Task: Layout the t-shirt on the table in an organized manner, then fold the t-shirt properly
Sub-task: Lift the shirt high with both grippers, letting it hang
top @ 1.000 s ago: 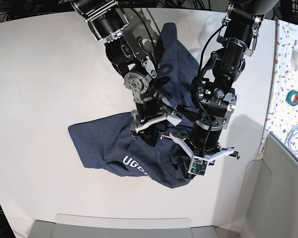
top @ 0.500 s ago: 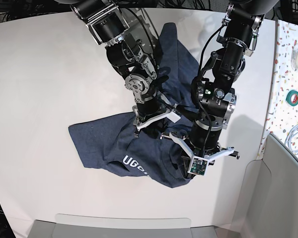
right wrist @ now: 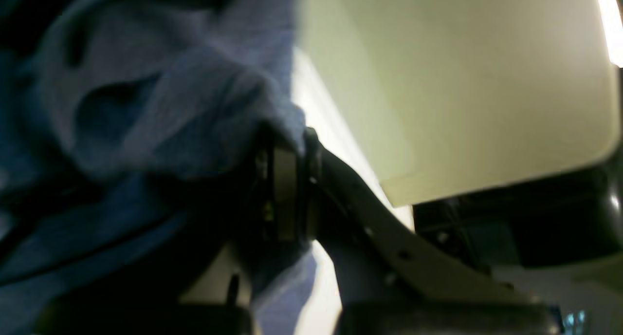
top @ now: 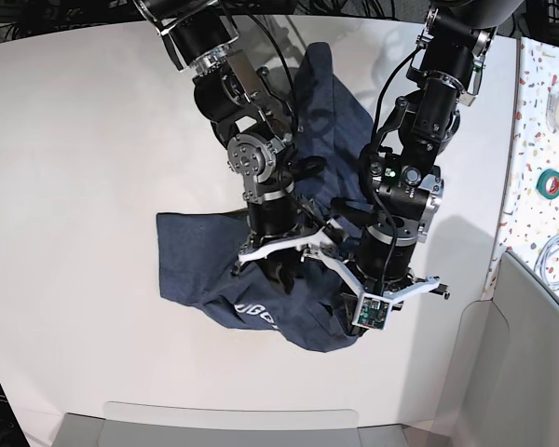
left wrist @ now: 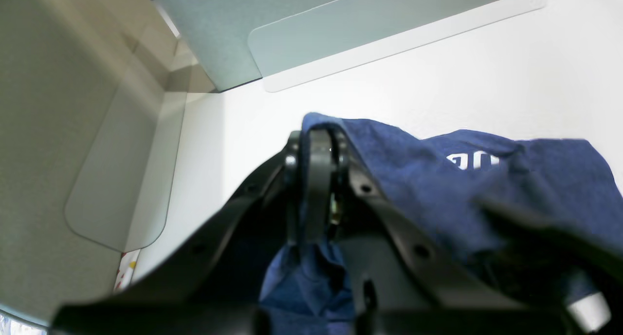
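Observation:
The dark navy t-shirt (top: 205,270) lies crumpled in the middle of the white table (top: 74,186), with white lettering showing near its front edge. My left gripper (top: 347,321) is shut on a fold at the shirt's front right. The left wrist view shows cloth (left wrist: 438,179) draped over its closed fingers (left wrist: 316,150). My right gripper (top: 281,270) is shut on bunched cloth just left of it. The right wrist view shows fabric (right wrist: 146,106) pinched between its fingers (right wrist: 284,189). The two grippers are close together.
A speckled surface at the right edge holds a green tape roll (top: 551,182) and a white cable (top: 554,256). A clear plate (top: 233,414) lies along the table's front edge. A grey panel (top: 531,354) stands at the front right.
My right gripper has closed on the cloth and moved up. The shirt's left part has been drawn in to the right. The left arm has not moved.

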{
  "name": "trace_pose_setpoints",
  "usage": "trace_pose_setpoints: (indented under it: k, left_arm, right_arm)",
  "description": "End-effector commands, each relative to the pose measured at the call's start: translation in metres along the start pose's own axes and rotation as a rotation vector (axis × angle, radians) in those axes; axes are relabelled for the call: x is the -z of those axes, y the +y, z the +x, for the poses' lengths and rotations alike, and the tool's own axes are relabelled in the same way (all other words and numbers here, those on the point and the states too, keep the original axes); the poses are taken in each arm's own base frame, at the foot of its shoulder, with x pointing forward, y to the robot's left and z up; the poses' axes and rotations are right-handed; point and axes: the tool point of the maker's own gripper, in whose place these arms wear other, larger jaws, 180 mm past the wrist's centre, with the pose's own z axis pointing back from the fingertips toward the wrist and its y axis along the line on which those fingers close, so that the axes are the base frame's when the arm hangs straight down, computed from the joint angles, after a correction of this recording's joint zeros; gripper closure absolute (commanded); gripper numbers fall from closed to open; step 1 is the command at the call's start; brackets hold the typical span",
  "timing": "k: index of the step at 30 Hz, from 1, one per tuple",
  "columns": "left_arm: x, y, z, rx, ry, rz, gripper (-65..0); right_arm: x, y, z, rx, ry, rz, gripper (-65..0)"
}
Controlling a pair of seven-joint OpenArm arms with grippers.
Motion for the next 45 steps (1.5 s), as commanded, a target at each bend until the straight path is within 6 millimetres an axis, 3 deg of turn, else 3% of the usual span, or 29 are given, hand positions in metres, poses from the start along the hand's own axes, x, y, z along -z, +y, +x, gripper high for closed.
trace_pose_setpoints:
  k: [1,9,18,29,39,45]
  left_arm:
    - [0.0,0.012,0.017,0.013,-0.054,0.034,-0.1]
    - [-0.004,0.079,0.022,-0.061,-0.069,0.201,0.0]
    - [-0.013,0.13,0.027,-0.113,-0.091,0.329,0.0]
    - [-0.026,0.18,0.101,-0.141,-0.301,0.443,0.0]
    - [-0.051,0.21,0.199,-0.106,-0.529,0.501,0.0]
    - [-0.076,0.229,0.25,-0.074,-0.651,0.547,0.0]
  right_arm:
    - [-0.002,-0.031,0.022,0.055,-0.062,-0.09,0.0]
    - [-0.027,-0.101,0.037,0.154,-0.082,-0.254,0.0]
    - [-0.036,-0.129,0.038,0.163,-0.1,-0.299,0.0]
    - [-0.023,-0.185,0.078,0.137,-0.208,-0.42,0.0]
    - [-0.016,-0.22,0.135,0.053,-0.426,-0.499,0.0]
    - [-0.022,-0.257,0.157,0.254,-0.553,-0.516,0.0]
